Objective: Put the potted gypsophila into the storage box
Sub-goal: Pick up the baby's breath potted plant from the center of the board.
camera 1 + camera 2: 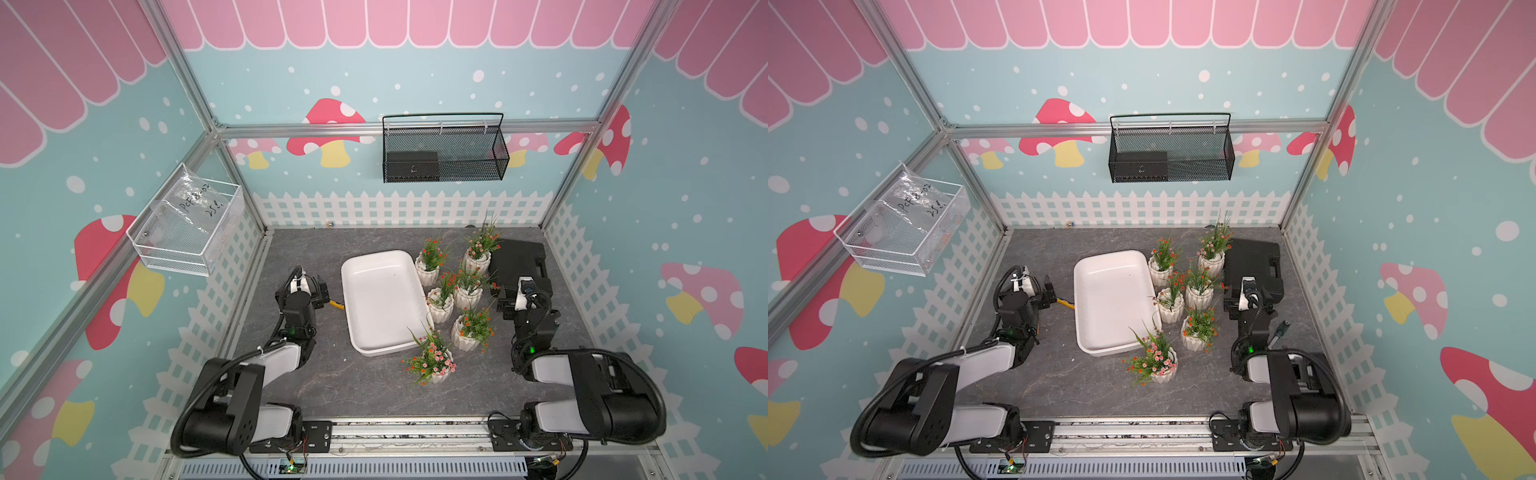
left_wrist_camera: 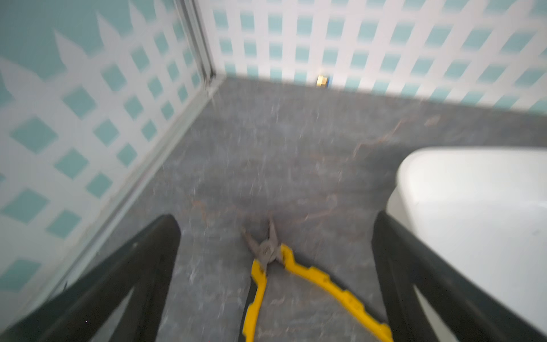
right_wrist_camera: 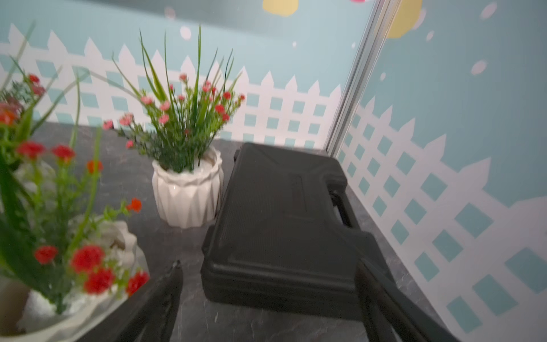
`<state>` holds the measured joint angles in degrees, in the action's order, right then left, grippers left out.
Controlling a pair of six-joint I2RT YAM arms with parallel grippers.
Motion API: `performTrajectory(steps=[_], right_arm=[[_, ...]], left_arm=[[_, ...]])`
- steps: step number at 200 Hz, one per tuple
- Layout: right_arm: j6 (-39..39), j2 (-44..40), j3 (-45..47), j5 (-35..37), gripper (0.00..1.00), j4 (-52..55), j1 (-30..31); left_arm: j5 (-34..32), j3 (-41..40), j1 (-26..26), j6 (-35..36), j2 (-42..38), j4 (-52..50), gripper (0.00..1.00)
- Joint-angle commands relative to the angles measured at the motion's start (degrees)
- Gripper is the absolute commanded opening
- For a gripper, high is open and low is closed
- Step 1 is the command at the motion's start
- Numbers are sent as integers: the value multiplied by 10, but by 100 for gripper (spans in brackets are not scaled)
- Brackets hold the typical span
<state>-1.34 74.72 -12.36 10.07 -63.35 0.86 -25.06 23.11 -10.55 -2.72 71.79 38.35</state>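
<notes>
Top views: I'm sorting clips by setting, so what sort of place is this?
Probably a staged robot test cell, not a real garden: an aluminium frame encloses it, the walls are printed with mushrooms and picket fence, and two robot arms sit on a rail at the tabletop's edge.

- A shallow white rectangular plastic tray (image 1: 384, 303) lies on the grey stone-patterned counter (image 1: 332, 386).
- Six small green plants in white ribbed round pots (image 1: 467, 293) stand clustered along the tray's right side, all on the counter.
- The nearest one, a pink-flowered potted plant (image 1: 436, 370), stands at the tray's near right corner, with leaves reaching over the rim.
- A black hard-shell plastic case (image 1: 521, 259) lies by the farthest pots.
- The left claw (image 1: 325, 293) is beside a yellow-handled tool (image 1: 336, 306).
- The right claw (image 1: 503, 297) is over the case's near edge.
- A black wire-mesh basket (image 1: 444, 149) hangs on the back wall.
</notes>
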Motion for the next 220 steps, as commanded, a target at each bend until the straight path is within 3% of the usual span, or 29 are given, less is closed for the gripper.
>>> performTrajectory(steps=[1,27,57,93,124,163,220], right_arm=[[-45,-98,-56,7,88,175,5],[-113,-204,-116,-11,83,379,5],[-158,-306,-168,-96,77,539,5],[-214,-331,-219,-255,57,689,5],[-239,-372,-231,-294,50,760,16],[-243,-367,-289,-322,44,840,52],[-236,-318,-367,-186,44,969,240]], left_arm=[[-74,72,-29,-74,-89,-193,98],[24,171,-37,-208,-135,-430,94],[144,221,-62,-255,-142,-530,93],[314,237,-125,-261,-118,-566,81],[328,253,-216,-245,-97,-615,76],[324,230,-252,-280,-104,-613,74],[396,207,-252,-301,-111,-610,73]])
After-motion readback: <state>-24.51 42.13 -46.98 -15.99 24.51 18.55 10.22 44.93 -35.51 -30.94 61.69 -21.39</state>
